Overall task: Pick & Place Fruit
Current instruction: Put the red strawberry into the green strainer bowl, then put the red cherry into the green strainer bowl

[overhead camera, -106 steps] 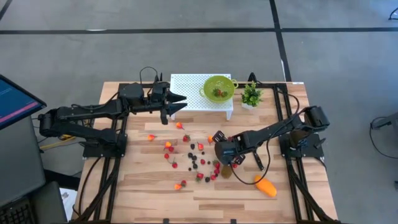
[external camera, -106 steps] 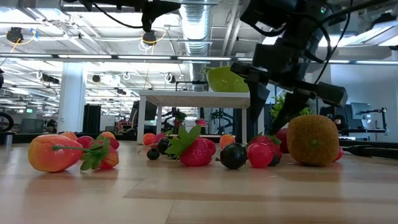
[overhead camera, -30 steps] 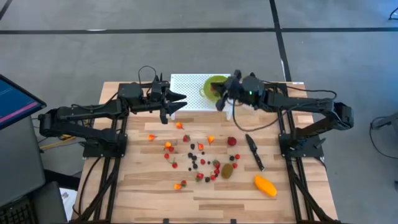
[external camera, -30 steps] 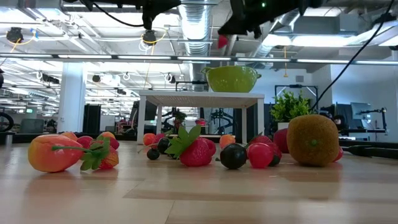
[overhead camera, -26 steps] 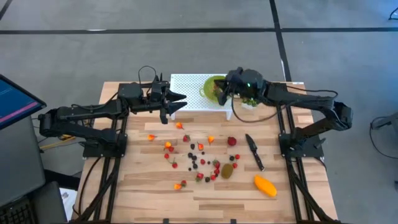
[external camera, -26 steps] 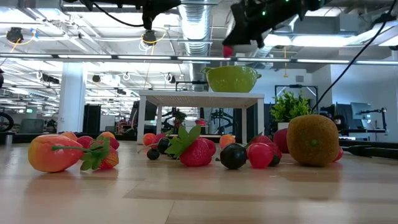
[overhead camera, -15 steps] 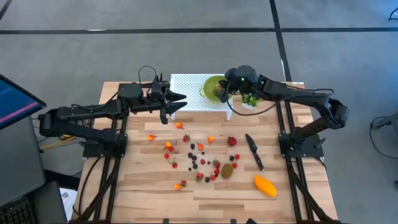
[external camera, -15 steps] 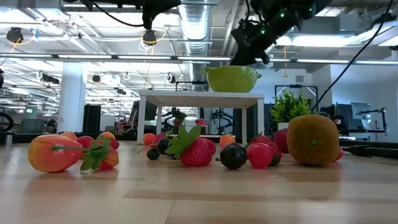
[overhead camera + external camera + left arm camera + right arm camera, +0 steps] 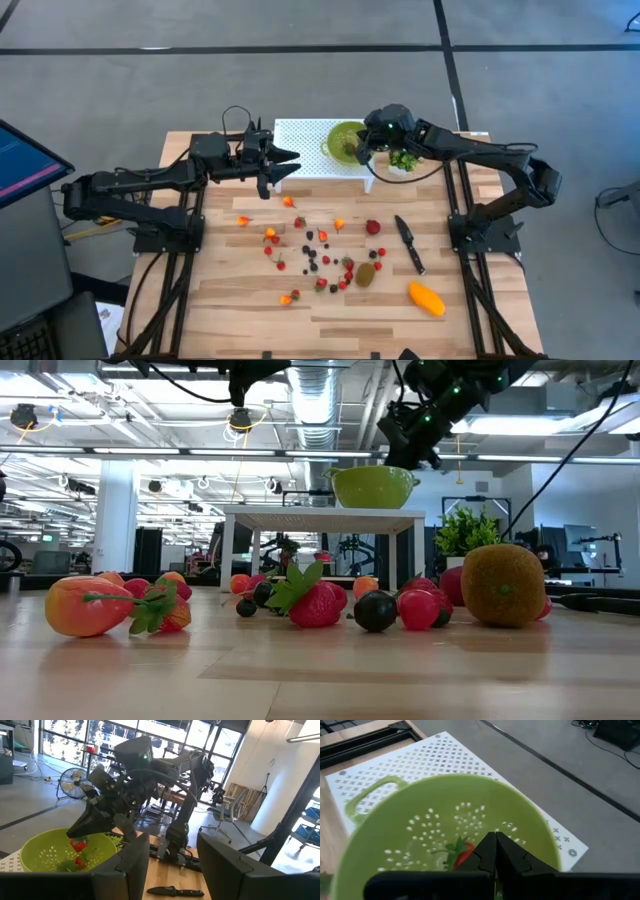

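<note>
The right gripper (image 9: 495, 851) hangs over the green colander (image 9: 346, 141), its jaws closed on a strawberry; the tips point down into the bowl, just above a red strawberry (image 9: 464, 854) with a green leafy cap lying on the perforated bottom. From the left wrist view that same gripper shows as a dark wedge above the colander's rim (image 9: 30, 847), with red pieces (image 9: 77, 845) inside the bowl under it.

The colander sits on a white perforated stand (image 9: 300, 146) at the back edge of the desk (image 9: 240, 320). Just right of the colander stands a small potted plant (image 9: 404, 158).

The left gripper (image 9: 283, 160) waits at the left end of the stand, well above its top, pointing toward the colander; its jaws stand apart and hold nothing.

In front of the stand, small red, orange and dark berries (image 9: 310, 250) lie scattered across the middle of the desk. The kiwi (image 9: 366, 274) lies at the right side of that scatter, its long axis running roughly toward the stand. The mango (image 9: 427, 298) lies farther from the colander than any other fruit, to the right of the kiwi, long axis slanting. A black knife (image 9: 408, 243) lies between the plant and the mango, well apart from both. In the low view the kiwi (image 9: 503, 584) rests among strawberries (image 9: 318, 603) and a dark berry (image 9: 375, 610).
</note>
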Tool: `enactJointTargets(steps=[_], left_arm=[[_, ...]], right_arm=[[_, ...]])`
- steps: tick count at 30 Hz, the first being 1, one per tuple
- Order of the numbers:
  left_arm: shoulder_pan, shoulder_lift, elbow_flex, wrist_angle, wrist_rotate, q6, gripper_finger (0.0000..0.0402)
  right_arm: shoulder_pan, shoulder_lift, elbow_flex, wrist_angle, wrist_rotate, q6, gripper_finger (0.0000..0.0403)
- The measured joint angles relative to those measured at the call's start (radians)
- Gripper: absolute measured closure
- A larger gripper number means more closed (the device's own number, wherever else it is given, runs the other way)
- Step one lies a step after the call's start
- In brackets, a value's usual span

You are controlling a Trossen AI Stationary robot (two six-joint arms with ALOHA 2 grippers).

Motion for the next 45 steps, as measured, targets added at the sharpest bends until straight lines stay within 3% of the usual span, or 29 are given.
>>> enactJointTargets(steps=[9, 19, 27, 36, 45], left_arm=[[0.0, 0.0, 0.0, 0.001, 0.0, 0.0, 0.0243], [0.0, 0.0, 0.0, 0.001, 0.0, 0.0, 0.0243], [0.0, 0.0, 0.0, 0.001, 0.0, 0.0, 0.0243], [0.0, 0.0, 0.0, 0.002, 0.0, 0.0, 0.0243], [0.0, 0.0, 0.0, 0.003, 0.0, 0.0, 0.0243]], right_arm=[[0.0, 0.0, -0.001, -0.002, 0.0, 0.013, 0.0394], [0.001, -0.02, 0.009, 0.065, -0.045, 0.007, 0.0312], [0.128, -0.071, 0.123, 0.06, -0.136, -0.095, 0.0303], [0.354, -0.091, 0.252, -0.163, -0.128, -0.152, 0.0316], [0.541, -0.09, 0.267, -0.527, -0.06, 0.127, 0.0344]])
